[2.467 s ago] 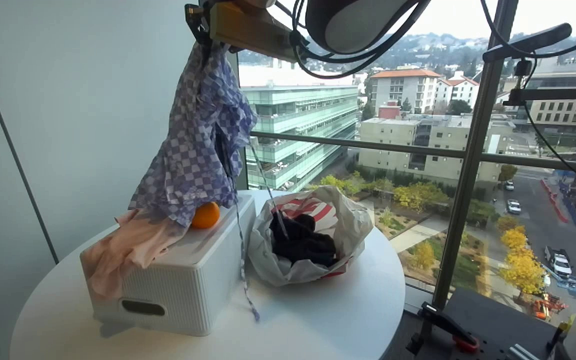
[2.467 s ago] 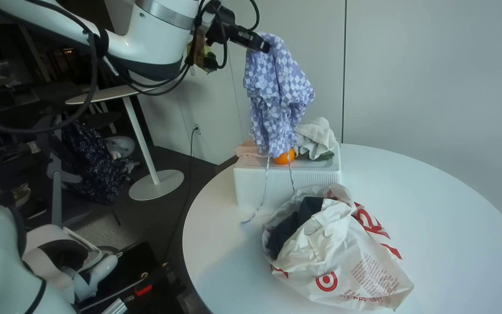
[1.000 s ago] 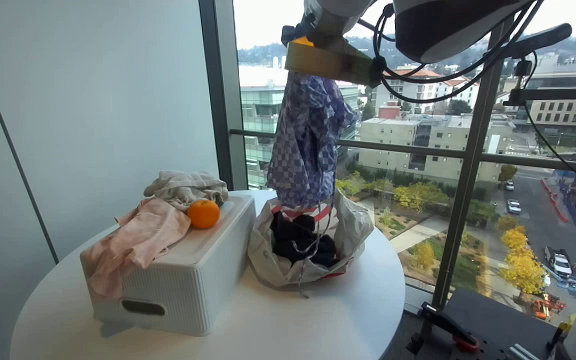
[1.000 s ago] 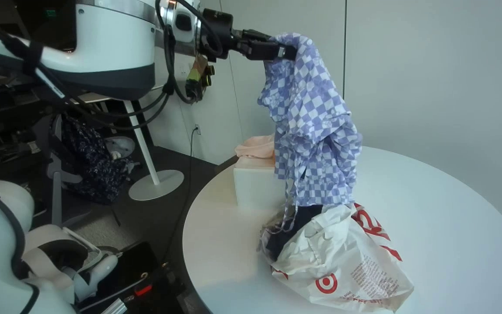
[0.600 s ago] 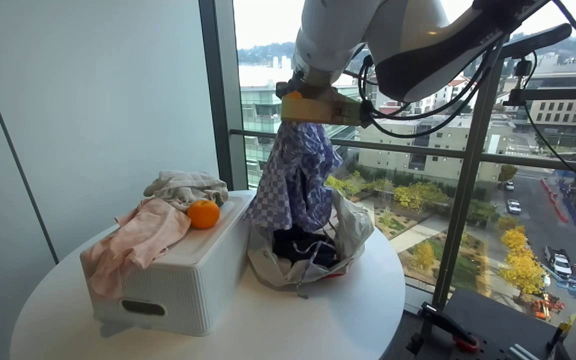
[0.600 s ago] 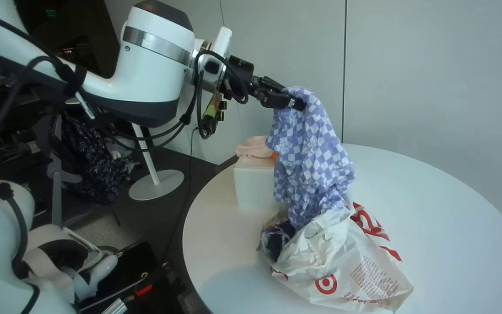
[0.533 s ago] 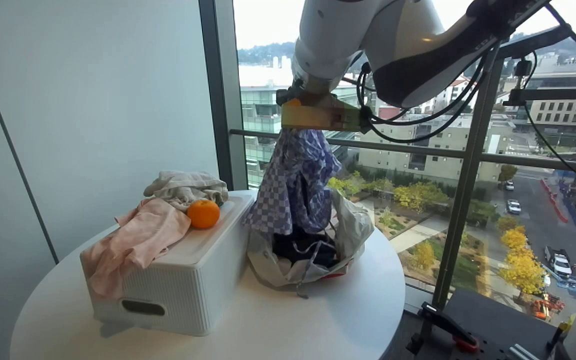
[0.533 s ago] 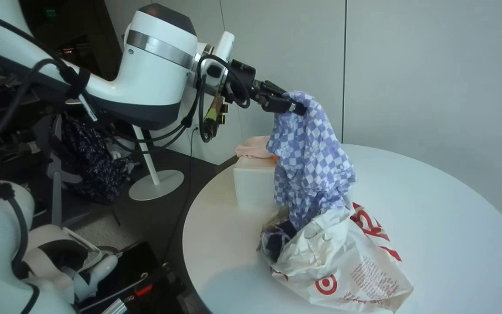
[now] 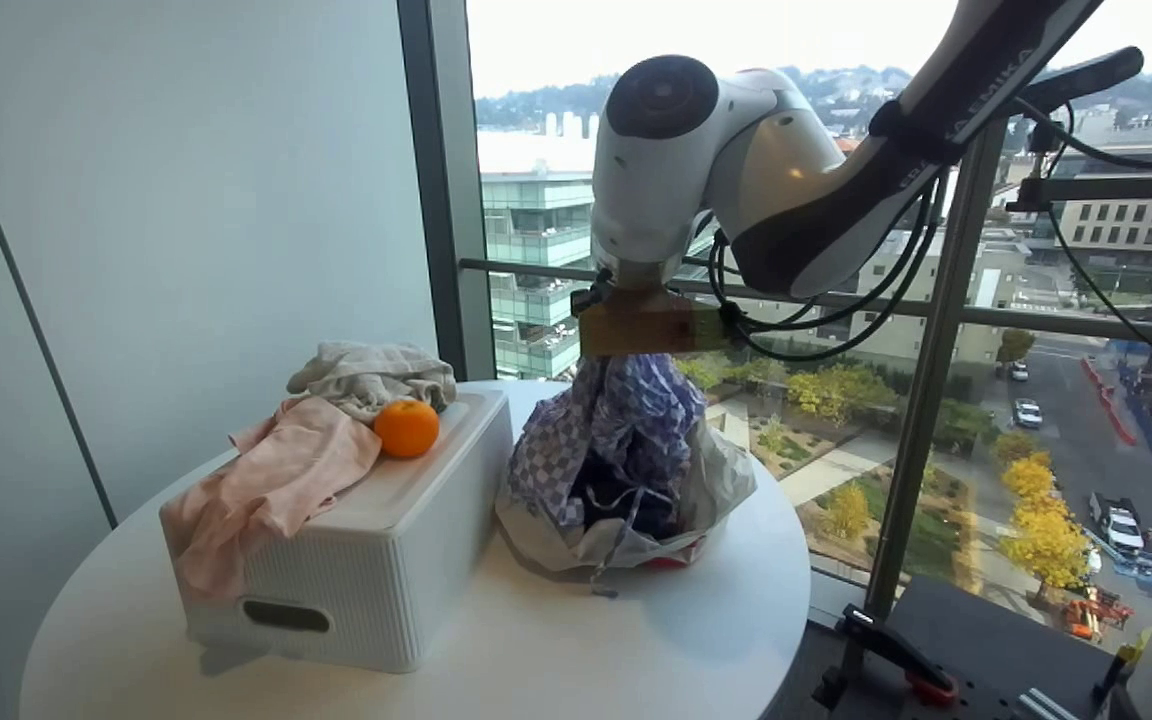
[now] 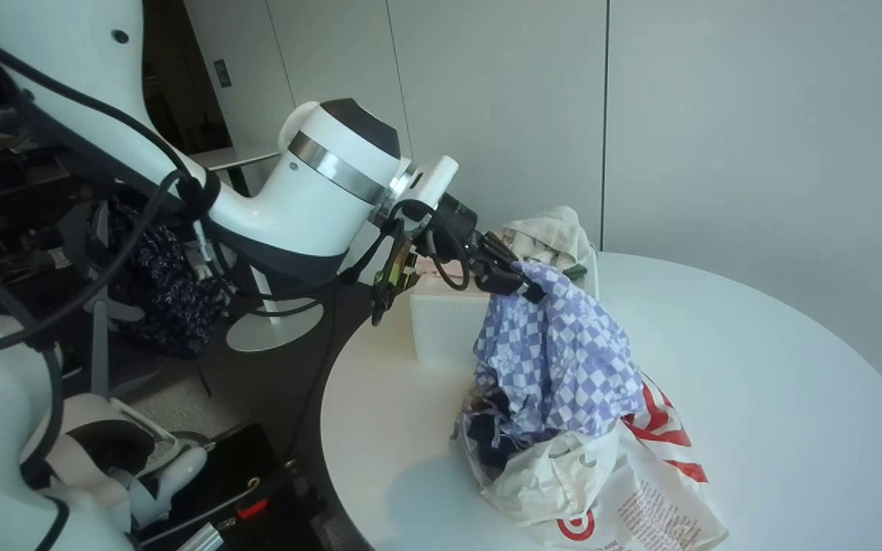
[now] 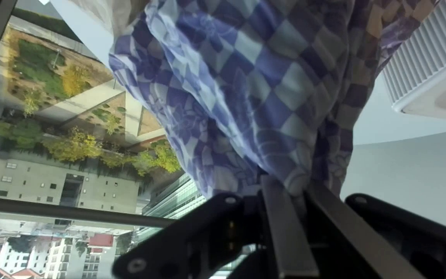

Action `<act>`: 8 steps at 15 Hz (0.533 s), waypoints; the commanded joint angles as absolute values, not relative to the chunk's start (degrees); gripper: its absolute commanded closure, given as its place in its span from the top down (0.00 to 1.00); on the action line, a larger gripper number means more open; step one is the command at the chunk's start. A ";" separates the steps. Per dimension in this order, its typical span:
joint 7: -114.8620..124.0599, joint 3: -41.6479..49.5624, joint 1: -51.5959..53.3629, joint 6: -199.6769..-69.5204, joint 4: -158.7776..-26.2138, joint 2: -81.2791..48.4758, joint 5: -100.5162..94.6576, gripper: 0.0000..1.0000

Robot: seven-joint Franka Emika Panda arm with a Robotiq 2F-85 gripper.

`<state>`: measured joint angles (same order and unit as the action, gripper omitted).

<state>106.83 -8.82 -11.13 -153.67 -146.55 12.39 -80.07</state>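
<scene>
Black two-finger gripper (image 11: 289,183): lower centre of the wrist view, jaws pinching a bunched fold at the top of a purple-and-white checkered soft fabric (image 10: 560,356). In an exterior view the gripper slants down to the right and meets the fabric right of centre. Fabric creased, hanging from the grip; lower folds draped over the mouth of a crumpled white plastic bag with red printing (image 10: 655,497), lower right of that frame. Dark navy cloth (image 10: 489,448) visible in the bag's opening, beside the checkered folds; cannot tell whether they rest on it.

White ribbed plastic box (image 9: 446,550): just left of the bag in an exterior view, on a round white tabletop (image 9: 576,650); also at upper right of the wrist view. On top: round orange fruit (image 9: 407,429); pale pink cloth (image 9: 286,470) to its left, spilling over the front edge; rumpled beige cloth (image 9: 371,377) at its upper left.
</scene>
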 commanded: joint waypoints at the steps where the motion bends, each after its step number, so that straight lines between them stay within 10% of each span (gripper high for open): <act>1: 103.47 -8.87 -9.83 -158.33 -145.20 8.47 -76.49 0.04; 8: 93.96 -7.62 -10.28 -163.89 -144.02 -2.72 -64.61 0.04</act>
<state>98.69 -8.74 -9.58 -162.21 -146.00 2.68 -69.58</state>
